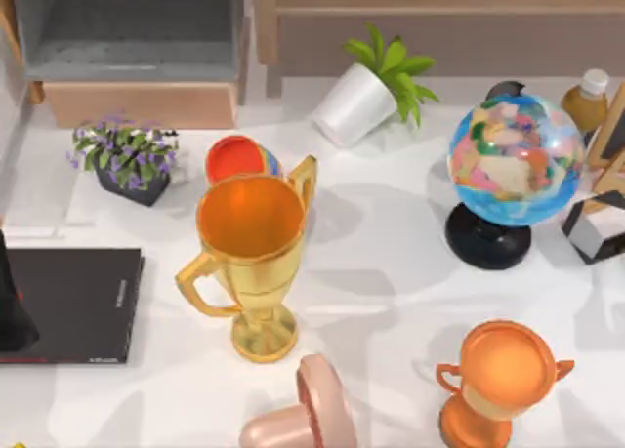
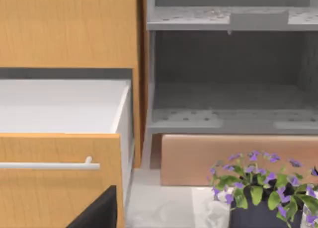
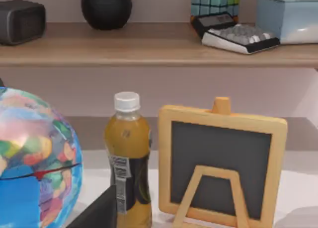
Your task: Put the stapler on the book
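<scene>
The black book [image 1: 73, 306] lies flat at the table's left side, with red lettering near its front edge. My left arm [image 1: 12, 306] is a dark shape over the book's left end; a dark corner of its gripper [image 2: 97, 212] pokes into the left wrist view. My right arm [image 1: 596, 228] sits at the right edge, to the right of the globe [image 1: 503, 165]. The stapler is out of view.
A tall gold trophy [image 1: 252, 258] stands right of the book. An orange trophy [image 1: 498, 380] and a pink object [image 1: 303, 414] are near the front. A purple flower pot [image 1: 127, 155], a tipped white plant pot [image 1: 366, 92], a juice bottle [image 3: 128, 163] and a small chalkboard [image 3: 221, 166] line the back.
</scene>
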### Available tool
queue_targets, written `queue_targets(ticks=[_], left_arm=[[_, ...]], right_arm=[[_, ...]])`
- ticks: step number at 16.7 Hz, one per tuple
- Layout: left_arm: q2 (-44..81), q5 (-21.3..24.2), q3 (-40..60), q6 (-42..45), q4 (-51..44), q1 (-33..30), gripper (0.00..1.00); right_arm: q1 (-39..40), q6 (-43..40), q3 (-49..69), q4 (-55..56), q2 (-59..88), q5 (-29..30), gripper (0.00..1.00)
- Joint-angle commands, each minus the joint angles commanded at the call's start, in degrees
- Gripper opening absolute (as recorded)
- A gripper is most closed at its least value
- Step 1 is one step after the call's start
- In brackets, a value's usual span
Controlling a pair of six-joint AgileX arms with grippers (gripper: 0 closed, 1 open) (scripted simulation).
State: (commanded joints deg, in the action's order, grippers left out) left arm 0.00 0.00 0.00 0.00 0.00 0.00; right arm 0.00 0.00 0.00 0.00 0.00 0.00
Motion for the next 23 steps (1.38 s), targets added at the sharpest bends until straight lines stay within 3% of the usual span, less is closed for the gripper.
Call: queue_targets(ticks=[5, 9, 14, 23], left_arm=[[3.19, -0.08, 3.17, -0.02, -1.69, 0.42, 1.00], [15.27, -0.25, 15.08, -0.06, -8.16, 2.00, 1.00], [39.62, -0.28, 39.10, -0.01, -21.47, 5.28, 1.00], [94.13, 0.11, 93.42, 0.54, -52.27, 12.46, 1.00]], right_arm=[[0.00, 0.00, 0.00, 0.00, 0.00, 0.00, 1.00], [0.00, 0.00, 0.00, 0.00, 0.00, 0.00, 1.00], [0.00, 0.00, 0.00, 0.00, 0.00, 0.00, 1.00], [0.00, 0.00, 0.00, 0.00, 0.00, 0.00, 1.00]])
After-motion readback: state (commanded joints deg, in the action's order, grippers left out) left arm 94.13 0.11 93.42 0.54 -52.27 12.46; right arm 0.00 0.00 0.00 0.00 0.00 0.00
